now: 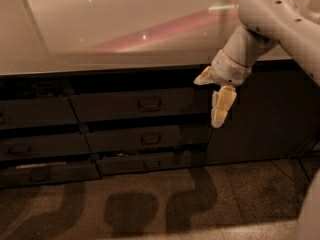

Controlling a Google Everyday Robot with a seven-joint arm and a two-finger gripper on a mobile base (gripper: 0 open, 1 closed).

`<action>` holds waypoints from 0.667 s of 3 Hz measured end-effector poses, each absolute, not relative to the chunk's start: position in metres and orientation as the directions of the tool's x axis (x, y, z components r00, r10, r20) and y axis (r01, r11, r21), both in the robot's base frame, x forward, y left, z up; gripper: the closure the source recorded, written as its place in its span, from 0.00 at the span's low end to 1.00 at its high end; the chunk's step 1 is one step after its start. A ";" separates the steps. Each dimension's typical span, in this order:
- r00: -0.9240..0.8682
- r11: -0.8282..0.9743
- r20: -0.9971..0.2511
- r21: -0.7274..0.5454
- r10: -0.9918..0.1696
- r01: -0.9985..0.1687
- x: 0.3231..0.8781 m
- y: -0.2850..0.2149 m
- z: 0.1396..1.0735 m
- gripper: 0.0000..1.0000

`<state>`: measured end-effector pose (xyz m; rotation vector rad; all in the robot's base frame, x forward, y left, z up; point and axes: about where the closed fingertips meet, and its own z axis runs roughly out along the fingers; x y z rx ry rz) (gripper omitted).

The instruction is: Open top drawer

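The top drawer (110, 106) sat right under the countertop (125, 29), its front looking closed or very nearly so, and the small loop handle (149, 103) at its centre had nothing on it. Two shallower drawers (150, 140) lay below the top drawer. The gripper (222, 104) hung just off the top drawer's right end, level with its front and touching nothing (it was wide open). By my reading the reach was the step in hand, with no pull begun. The next move called for travel left to the handle, a firm hold there, then a straight pull outward.
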<state>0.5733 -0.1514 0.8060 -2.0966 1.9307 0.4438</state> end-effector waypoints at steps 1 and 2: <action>0.089 -0.113 -0.387 0.040 -0.918 -0.993 0.567 -0.152 0.805 0.00; 0.089 -0.112 -0.388 0.036 -0.917 -0.993 0.568 -0.151 0.805 0.00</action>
